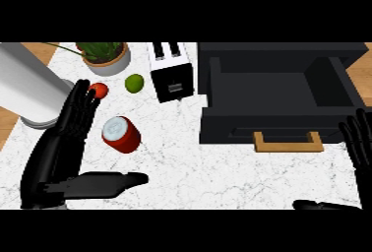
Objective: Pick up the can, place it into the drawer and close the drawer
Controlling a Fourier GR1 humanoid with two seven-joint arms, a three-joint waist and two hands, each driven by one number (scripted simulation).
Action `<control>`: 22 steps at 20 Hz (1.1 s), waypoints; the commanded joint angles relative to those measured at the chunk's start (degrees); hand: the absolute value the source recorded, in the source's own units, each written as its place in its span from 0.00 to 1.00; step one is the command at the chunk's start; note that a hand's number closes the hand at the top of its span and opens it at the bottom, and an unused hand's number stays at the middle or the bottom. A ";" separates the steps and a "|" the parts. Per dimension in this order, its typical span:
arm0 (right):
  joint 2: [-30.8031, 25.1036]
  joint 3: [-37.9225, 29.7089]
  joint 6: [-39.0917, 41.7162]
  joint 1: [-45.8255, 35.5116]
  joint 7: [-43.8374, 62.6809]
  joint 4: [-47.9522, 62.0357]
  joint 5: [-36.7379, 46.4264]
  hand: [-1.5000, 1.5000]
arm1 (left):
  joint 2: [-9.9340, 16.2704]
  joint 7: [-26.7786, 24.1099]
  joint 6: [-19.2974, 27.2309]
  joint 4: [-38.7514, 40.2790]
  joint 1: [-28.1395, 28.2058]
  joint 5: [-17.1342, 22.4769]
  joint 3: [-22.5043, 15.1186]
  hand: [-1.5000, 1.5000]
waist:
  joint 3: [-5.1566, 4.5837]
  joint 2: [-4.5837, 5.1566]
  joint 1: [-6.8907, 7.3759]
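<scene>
From my station, I see the task barely begun: the can (120, 134), red-sided with a pale top, stands upright on the white marbled surface (218, 177), not yet lifted and well apart from the drawer (280, 93). My left robot hand (69, 142) is spread wide around it, fingers straight and stretched up past the can's left side toward a small tomato (99, 90), thumb reaching out flat below the can; I would judge it brackets the can without holding it, though I cannot tell whether the fingers touch its side. The right robot hand (359, 142) shows at the right edge, fingers straight and upward, holding nothing, just beside the drawer's front corner. The drawer is already pulled open, its dark interior bare as far as I can see, the wooden handle (288, 141) facing me. So opening is no concern; what remains is all three parts: closing on the can, carrying it rightward over the drawer's front wall, and pushing the drawer shut. A lime (134, 82), a toaster (173, 74), a potted plant (105, 54) and a tall white cylinder (29, 83) stand beyond, out of the carrying path, I think.
</scene>
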 commanded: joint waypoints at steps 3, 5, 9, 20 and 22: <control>0.92 -1.11 2.14 2.01 -5.22 3.58 0.78 0.00 | 1.35 -2.84 -0.44 5.44 -1.86 3.20 4.48 0.00 | -0.01 0.05 0.02; 0.01 -3.35 3.91 3.33 -2.48 0.16 -2.57 0.00 | -0.97 -5.81 1.32 5.00 2.61 -0.57 -0.32 0.00 | -0.01 0.01 -0.01; 1.53 -1.60 3.88 4.21 -3.39 -1.29 -0.10 0.00 | -0.47 -3.58 1.62 8.14 -3.16 -0.64 2.19 0.00 | -0.01 0.01 -0.05; 1.03 -5.35 6.79 3.28 -6.88 3.82 -1.95 0.00 | 2.76 -17.40 -2.45 19.87 0.74 6.96 8.11 0.00 | -0.01 0.02 0.03; 0.64 -5.86 7.37 3.81 -4.10 1.43 -2.00 0.00 | -0.47 -20.60 1.00 23.09 1.01 2.43 4.61 0.00 | -0.01 0.02 -0.05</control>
